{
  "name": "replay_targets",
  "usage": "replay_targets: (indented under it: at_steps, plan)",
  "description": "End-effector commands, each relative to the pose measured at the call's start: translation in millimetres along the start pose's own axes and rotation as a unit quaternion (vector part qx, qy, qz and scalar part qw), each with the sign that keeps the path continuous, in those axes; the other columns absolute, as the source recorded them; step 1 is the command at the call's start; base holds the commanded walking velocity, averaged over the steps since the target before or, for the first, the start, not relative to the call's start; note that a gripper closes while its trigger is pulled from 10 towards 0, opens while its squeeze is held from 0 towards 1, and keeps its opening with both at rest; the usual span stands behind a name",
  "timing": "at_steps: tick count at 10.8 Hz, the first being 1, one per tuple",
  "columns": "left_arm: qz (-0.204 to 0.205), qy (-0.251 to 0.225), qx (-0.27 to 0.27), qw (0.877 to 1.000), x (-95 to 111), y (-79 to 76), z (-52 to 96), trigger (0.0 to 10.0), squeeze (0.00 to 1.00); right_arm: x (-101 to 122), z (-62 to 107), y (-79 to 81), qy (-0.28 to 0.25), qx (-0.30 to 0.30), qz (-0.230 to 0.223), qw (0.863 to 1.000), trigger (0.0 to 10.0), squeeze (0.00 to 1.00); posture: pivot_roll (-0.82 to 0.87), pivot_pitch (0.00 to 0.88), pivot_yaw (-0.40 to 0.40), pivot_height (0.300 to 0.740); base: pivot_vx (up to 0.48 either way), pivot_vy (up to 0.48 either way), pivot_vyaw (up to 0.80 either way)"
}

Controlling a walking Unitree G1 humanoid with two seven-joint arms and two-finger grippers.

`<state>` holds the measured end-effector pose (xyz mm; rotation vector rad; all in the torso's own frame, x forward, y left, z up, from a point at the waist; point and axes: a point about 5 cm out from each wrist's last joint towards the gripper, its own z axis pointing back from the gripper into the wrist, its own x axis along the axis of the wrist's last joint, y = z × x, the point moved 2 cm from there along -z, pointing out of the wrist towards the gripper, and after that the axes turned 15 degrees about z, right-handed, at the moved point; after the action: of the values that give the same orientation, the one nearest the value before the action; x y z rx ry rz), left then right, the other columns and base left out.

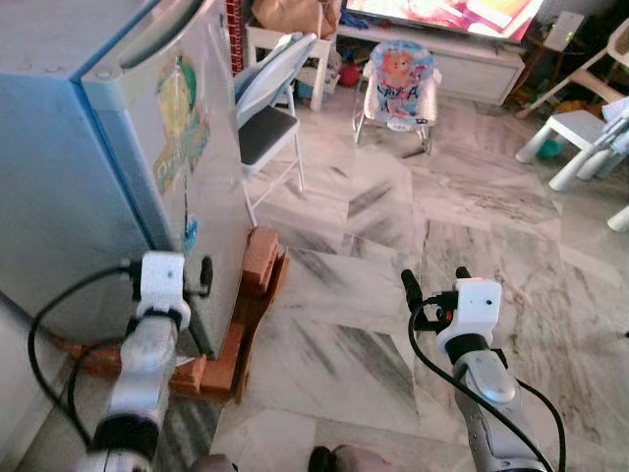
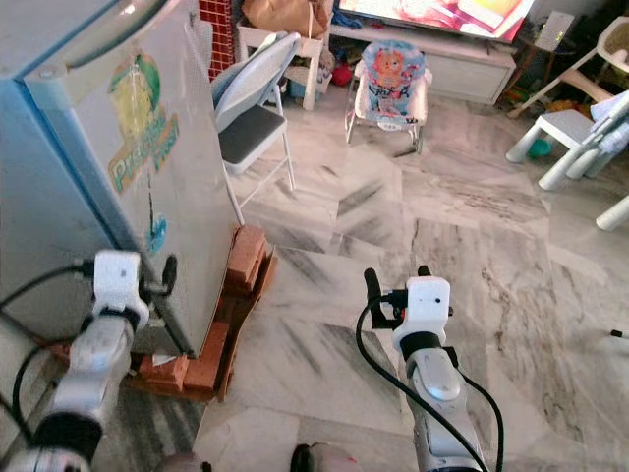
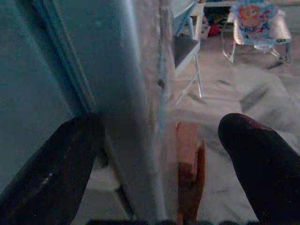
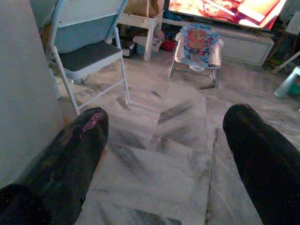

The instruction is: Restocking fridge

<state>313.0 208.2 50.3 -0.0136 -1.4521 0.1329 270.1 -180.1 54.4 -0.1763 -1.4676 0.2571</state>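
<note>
A pale blue fridge [image 1: 118, 147] stands at the robot's left, its door shut, raised on red bricks [image 1: 257, 258] and a wooden board over the marble floor [image 1: 413, 256]. A worn sticker [image 2: 138, 123] shows on the door front. The left claw [image 1: 167, 277] is at the door's lower free edge, its fingers apart with the edge of the door between them; the left wrist view shows one finger [image 3: 44, 173] on each side of that edge. The right claw [image 2: 395, 282] hovers over bare floor, well apart from the fridge, fingers spread and holding nothing. Beyond stand a folding chair [image 1: 267, 118], a baby bouncer [image 4: 198, 44] and a white stool [image 1: 570, 133].
</note>
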Motion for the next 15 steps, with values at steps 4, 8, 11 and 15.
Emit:
replay_targets:
  at_steps: [4, 8, 11, 15]
  plan:
    - [-0.006, 0.001, 0.015, 1.000, -1, 3.5, -7.0, 10.0, 0.00, -4, 4.3, -0.7, 0.010, 0.002, 0.000, 1.000, 10.0, 0.00, 0.06, 0.070, -0.098, 0.740, 0.000, 0.000, 0.00]
    - [-0.043, -0.046, -0.091, 0.994, 36, -43.4, -35.5, 10.0, 0.00, -11, 2.7, 6.8, 0.023, 0.029, -0.005, 0.999, 10.0, 0.00, 0.08, 0.064, -0.117, 0.740, 0.000, 0.000, 0.00]
    - [-0.109, -0.110, -0.355, 0.922, 61, -168.0, -12.3, 10.0, 0.00, -53, 9.9, 0.9, 0.149, 0.052, 0.028, 0.987, 10.0, 0.00, 0.10, 0.060, -0.124, 0.740, 0.000, 0.000, 0.00]
    - [-0.075, -0.079, -0.389, 0.915, 51, -192.8, -8.3, 10.0, 0.00, -61, 14.8, 11.1, 0.176, 0.111, 0.012, 0.978, 10.0, 0.00, 0.09, 0.063, -0.116, 0.740, 0.000, 0.000, 0.00]
